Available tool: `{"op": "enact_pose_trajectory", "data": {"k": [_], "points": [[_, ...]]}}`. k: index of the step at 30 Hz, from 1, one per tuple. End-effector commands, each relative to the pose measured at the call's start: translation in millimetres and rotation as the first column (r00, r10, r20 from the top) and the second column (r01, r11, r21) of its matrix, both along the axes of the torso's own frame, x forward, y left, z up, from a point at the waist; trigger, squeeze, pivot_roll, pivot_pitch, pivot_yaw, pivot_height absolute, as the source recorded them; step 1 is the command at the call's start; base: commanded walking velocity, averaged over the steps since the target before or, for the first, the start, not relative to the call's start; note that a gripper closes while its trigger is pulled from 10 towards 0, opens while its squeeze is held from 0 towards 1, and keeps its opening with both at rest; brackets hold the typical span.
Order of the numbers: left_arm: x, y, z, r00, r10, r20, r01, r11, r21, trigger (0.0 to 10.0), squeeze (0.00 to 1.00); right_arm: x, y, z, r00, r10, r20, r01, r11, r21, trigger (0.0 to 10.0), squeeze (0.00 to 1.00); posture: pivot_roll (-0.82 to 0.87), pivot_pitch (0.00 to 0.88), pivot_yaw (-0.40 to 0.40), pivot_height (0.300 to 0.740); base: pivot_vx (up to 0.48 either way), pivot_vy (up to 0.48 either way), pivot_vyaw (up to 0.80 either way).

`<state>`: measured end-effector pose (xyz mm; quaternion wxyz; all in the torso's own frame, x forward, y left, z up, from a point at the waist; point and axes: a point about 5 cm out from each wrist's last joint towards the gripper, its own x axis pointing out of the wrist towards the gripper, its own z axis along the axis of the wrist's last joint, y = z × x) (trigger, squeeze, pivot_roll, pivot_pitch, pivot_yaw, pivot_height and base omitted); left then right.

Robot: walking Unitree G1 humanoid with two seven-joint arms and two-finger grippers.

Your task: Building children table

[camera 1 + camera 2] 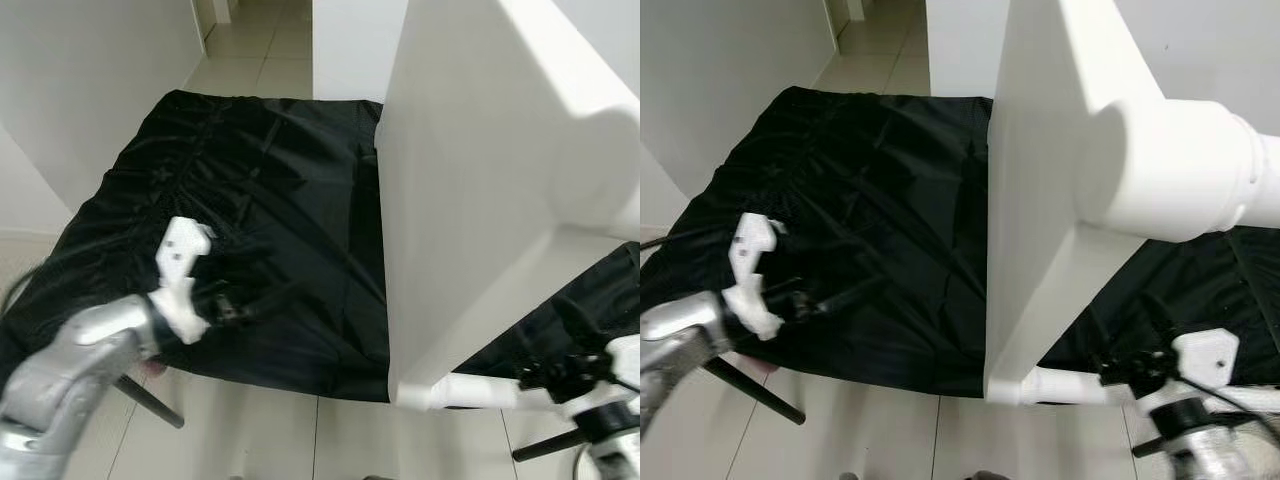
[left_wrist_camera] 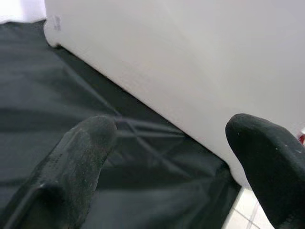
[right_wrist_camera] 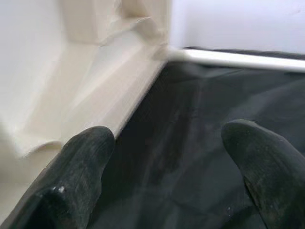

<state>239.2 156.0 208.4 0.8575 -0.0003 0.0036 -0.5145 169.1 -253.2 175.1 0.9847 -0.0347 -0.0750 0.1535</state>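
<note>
Two grippers flank a white children's table (image 1: 470, 200) tipped on its side on a black cloth (image 1: 260, 200), laid over a worktable above the tiled floor (image 1: 250, 430). The left gripper (image 1: 245, 308) hovers with fingers (image 2: 76, 162) spread and empty, the tabletop's flat face just to its right. The right gripper (image 3: 167, 171), also spread and empty, sits low near the underside frame, a round leg (image 1: 1180, 180) jutting out above it, probably ready to steady the piece.
</note>
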Motion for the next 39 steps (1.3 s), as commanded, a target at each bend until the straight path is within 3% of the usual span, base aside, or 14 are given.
{"op": "enact_pose_trajectory", "data": {"k": [1, 6, 10, 15, 17, 23, 24, 33, 39], "points": [[-19.2, -8.3, 6, 0.946, -0.325, 0.005, 0.325, 0.946, 0.013, 10.0, 0.00, 0.5, -0.4, 0, 0.993, 0.110, -0.032, -0.109, 0.994, 0.026, 10.0, 0.00, -0.10, 0.098, -0.002, 0.740, 0.000, 0.000, 0.00], [-19.1, -14.3, 1, 0.936, -0.351, -0.006, 0.350, 0.933, 0.085, 10.0, 0.00, 5.7, -2.8, -1, 0.974, 0.206, -0.090, -0.206, 0.979, 0.007, 10.0, 0.00, -0.10, 0.098, -0.002, 0.740, 0.000, 0.000, 0.00], [-15.8, -29.7, -11, 0.928, -0.372, -0.016, 0.370, 0.917, 0.146, 10.0, 0.00, 22.3, -0.6, 0, 0.927, 0.348, -0.141, -0.355, 0.935, -0.024, 10.0, 0.00, -0.08, 0.100, -0.006, 0.740, 0.000, 0.000, 0.00], [-9.7, -37.6, -10, 0.934, -0.358, 0.005, 0.354, 0.924, 0.146, 10.0, 0.00, 34.7, 0.4, 5, 0.901, 0.407, -0.148, -0.418, 0.907, -0.046, 10.0, 0.00, -0.07, 0.106, -0.005, 0.740, 0.000, 0.000, 0.00], [-0.1, -45.2, -15, 0.942, -0.335, 0.018, 0.325, 0.925, 0.197, 10.0, 0.00, 42.1, 5.1, 9, 0.851, 0.497, -0.172, -0.510, 0.860, -0.039, 10.0, 0.00, -0.06, 0.111, -0.008, 0.740, 0.000, 0.000, 0.00], [-1.4, -48.3, -13, 0.929, -0.368, 0.033, 0.354, 0.913, 0.205, 10.0, 0.00, 43.5, 6.4, 10, 0.805, 0.557, -0.206, -0.576, 0.817, -0.041, 10.0, 0.00, -0.05, 0.110, -0.010, 0.740, 0.000, 0.000, 0.00], [-1.8, -50.5, -11, 0.922, -0.385, 0.041, 0.368, 0.905, 0.213, 10.0, 0.00, 44.5, 7.3, 10, 0.778, 0.588, -0.223, -0.610, 0.791, -0.044, 10.0, 0.00, -0.05, 0.110, -0.008, 0.740, 0.000, 0.000, 0.00], [-1.6, -54.3, -9, 0.910, -0.412, 0.055, 0.391, 0.894, 0.217, 10.0, 0.00, 45.8, 10.3, 12, 0.728, 0.640, -0.246, -0.667, 0.744, -0.040, 10.0, 0.00, -0.05, 0.111, -0.003, 0.740, 0.000, 0.000, 0.00], [-1.3, -52.6, -9, 0.906, -0.420, 0.053, 0.399, 0.888, 0.227, 10.0, 0.00, 37.4, 4.3, 19, 0.690, 0.668, -0.277, -0.704, 0.708, -0.046, 10.0, 0.00, -0.05, 0.117, 0.010, 0.740, 0.000, 0.000, 0.00]]}}
